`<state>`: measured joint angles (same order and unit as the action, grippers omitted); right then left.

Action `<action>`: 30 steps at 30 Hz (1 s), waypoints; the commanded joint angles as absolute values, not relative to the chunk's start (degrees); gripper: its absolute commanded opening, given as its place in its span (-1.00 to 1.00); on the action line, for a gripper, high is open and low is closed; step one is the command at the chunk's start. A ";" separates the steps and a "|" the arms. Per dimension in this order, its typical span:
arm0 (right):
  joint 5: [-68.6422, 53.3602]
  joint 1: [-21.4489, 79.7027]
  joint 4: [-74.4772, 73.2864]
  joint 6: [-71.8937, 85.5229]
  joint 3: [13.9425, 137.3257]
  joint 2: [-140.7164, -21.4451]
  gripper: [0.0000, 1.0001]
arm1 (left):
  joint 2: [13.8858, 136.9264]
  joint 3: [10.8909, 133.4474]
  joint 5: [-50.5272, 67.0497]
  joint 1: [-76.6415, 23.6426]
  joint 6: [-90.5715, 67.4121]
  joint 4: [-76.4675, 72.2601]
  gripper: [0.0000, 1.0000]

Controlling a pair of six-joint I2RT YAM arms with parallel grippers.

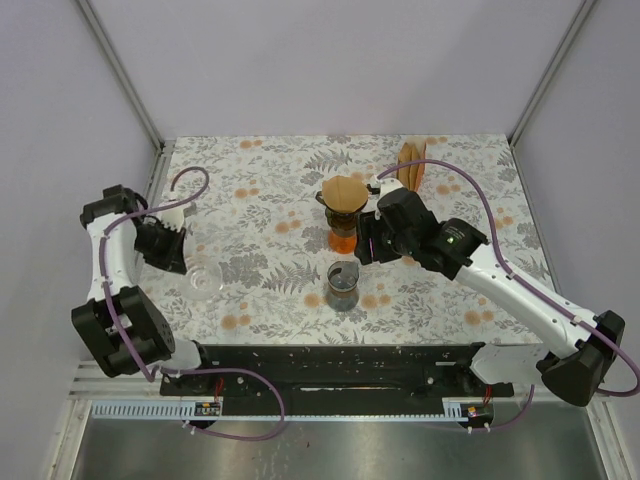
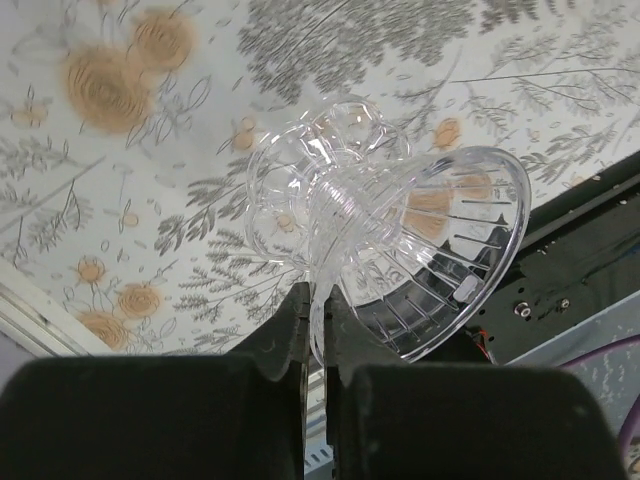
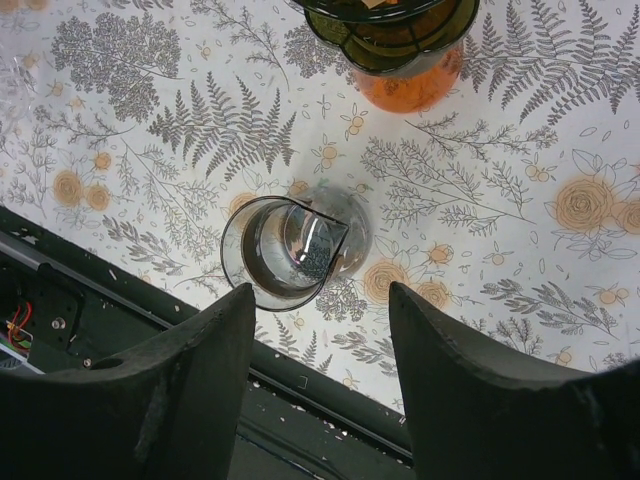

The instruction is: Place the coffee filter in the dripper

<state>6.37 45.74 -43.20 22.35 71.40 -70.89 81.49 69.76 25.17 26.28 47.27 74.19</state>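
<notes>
A brown paper filter (image 1: 345, 193) sits in a dark dripper (image 1: 340, 207) on an orange glass (image 1: 343, 240) at the table's middle; the dripper's rim also shows in the right wrist view (image 3: 395, 25). My left gripper (image 1: 183, 262) is shut on the handle of a clear plastic dripper (image 1: 203, 280), tilted low over the table at the left; in the left wrist view the gripper (image 2: 320, 310) pinches the handle of that dripper (image 2: 400, 230). My right gripper (image 1: 366, 246) is open and empty beside the orange glass, above the table (image 3: 320, 297).
A small clear glass cup (image 1: 342, 285) stands in front of the orange glass, also in the right wrist view (image 3: 285, 250). A stack of brown filters (image 1: 411, 165) stands at the back right. The black rail (image 1: 340, 365) runs along the near edge.
</notes>
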 commanded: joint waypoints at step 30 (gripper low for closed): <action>17.67 34.37 -45.44 19.86 64.51 -61.53 0.54 | 97.98 114.78 19.34 -44.82 23.38 88.68 -1.00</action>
<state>18.35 35.48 -46.44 20.73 65.06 -63.40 94.83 109.47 19.46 -42.85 24.91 78.22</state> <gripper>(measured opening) 0.764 0.064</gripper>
